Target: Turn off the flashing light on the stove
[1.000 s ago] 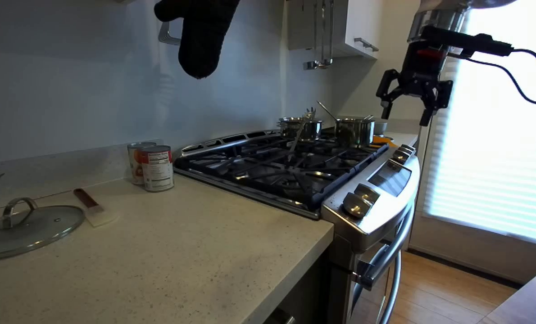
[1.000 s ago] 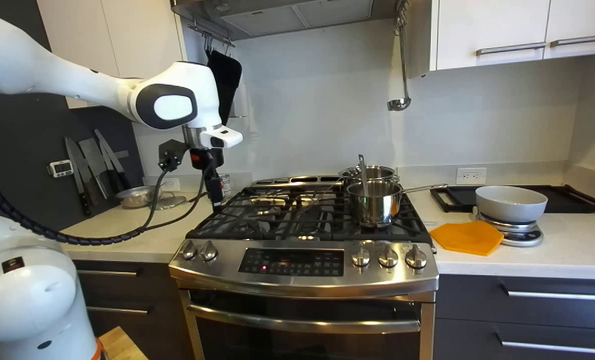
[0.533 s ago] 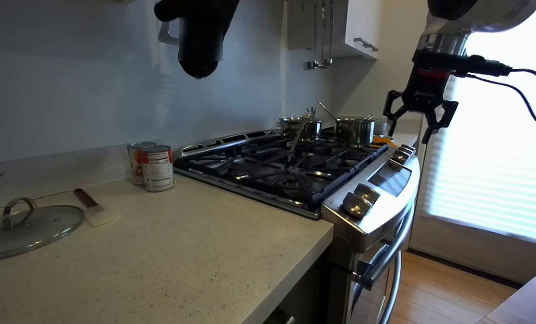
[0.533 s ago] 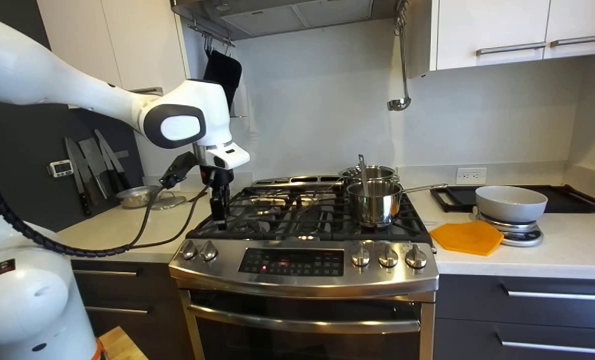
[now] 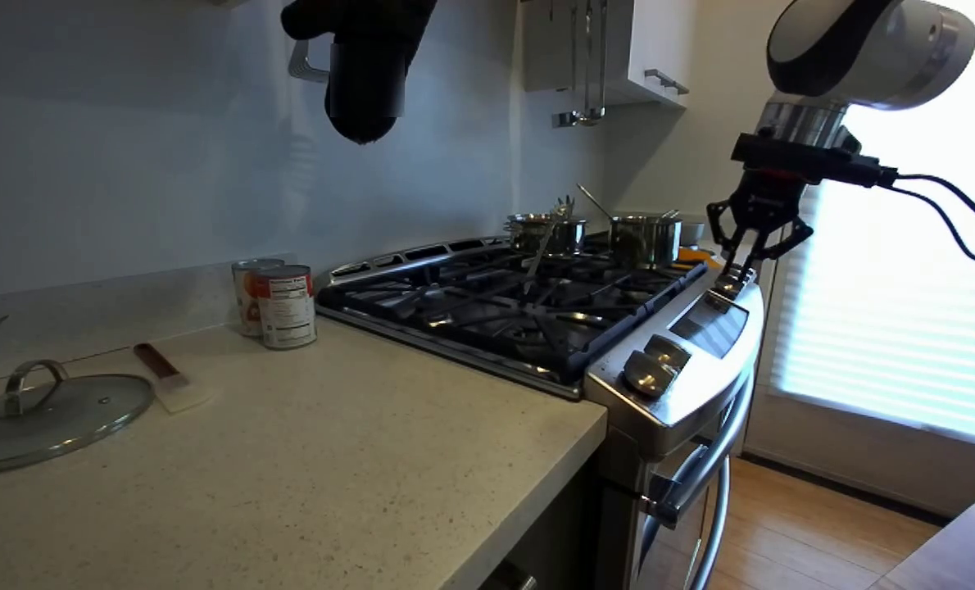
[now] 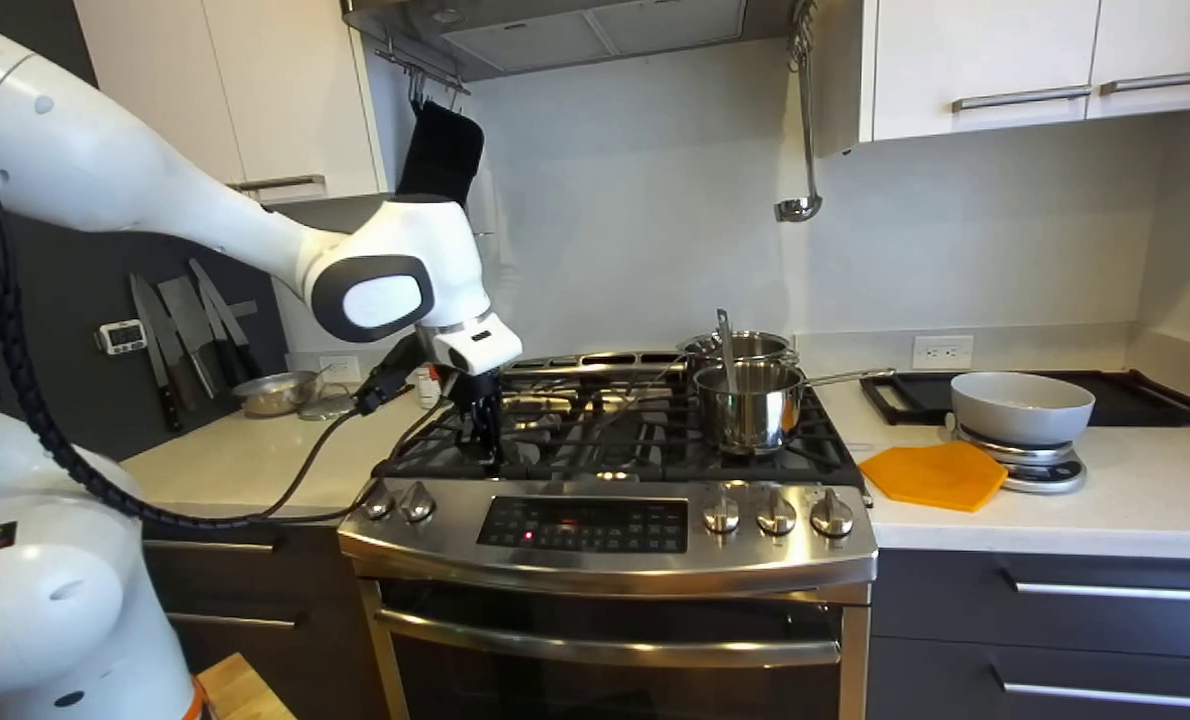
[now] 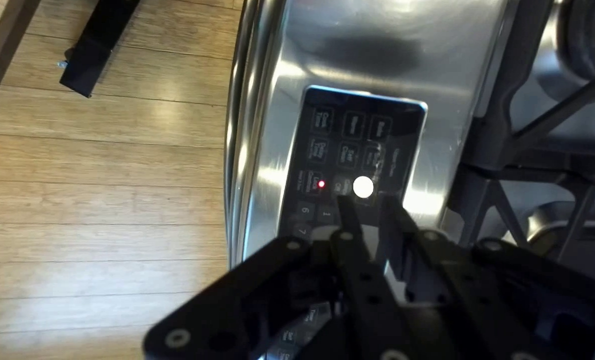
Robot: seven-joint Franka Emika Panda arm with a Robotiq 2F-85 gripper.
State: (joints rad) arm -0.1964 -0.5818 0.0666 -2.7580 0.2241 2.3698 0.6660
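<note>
Points the gripper (image 7: 368,206) downward over the control panel (image 7: 333,162), with a thin gap between the fingertips (image 7: 349,215) and nothing gripped. Probably posed so narrow to serve as one poking tip for light pressing. Seems to hover; cannot be judged touching or apart. Leaves the red indicator light (image 7: 321,184) uncovered in the wrist view, just off the tips toward the oven handle (image 6: 610,655), next to a key (image 7: 309,182) apparently marked Lock Controls. Cannot be called flashing or steady from one moment.

Works at the slanted front of the stainless-steel gas range (image 6: 615,562), present in both exterior views between counters (image 6: 1155,490). Hangs well apart from the saucepan (image 6: 755,410), placed on the grates (image 6: 660,472) presumably for cooking. Farther out, note a pale bowl (image 6: 1023,410) on a kitchen scale (image 6: 1047,478), likely there for weighing.

Read printed labels only in the wrist view, at the cost of panel hidden behind the gripper. In an exterior view, find the control panel whole and the red indicator light (image 6: 528,536) as a dot, but the finger gap edge-on and unreadable. In an exterior view, find that gap plain, in line with the far knobs (image 5: 728,288), but no red light to be made out.
</note>
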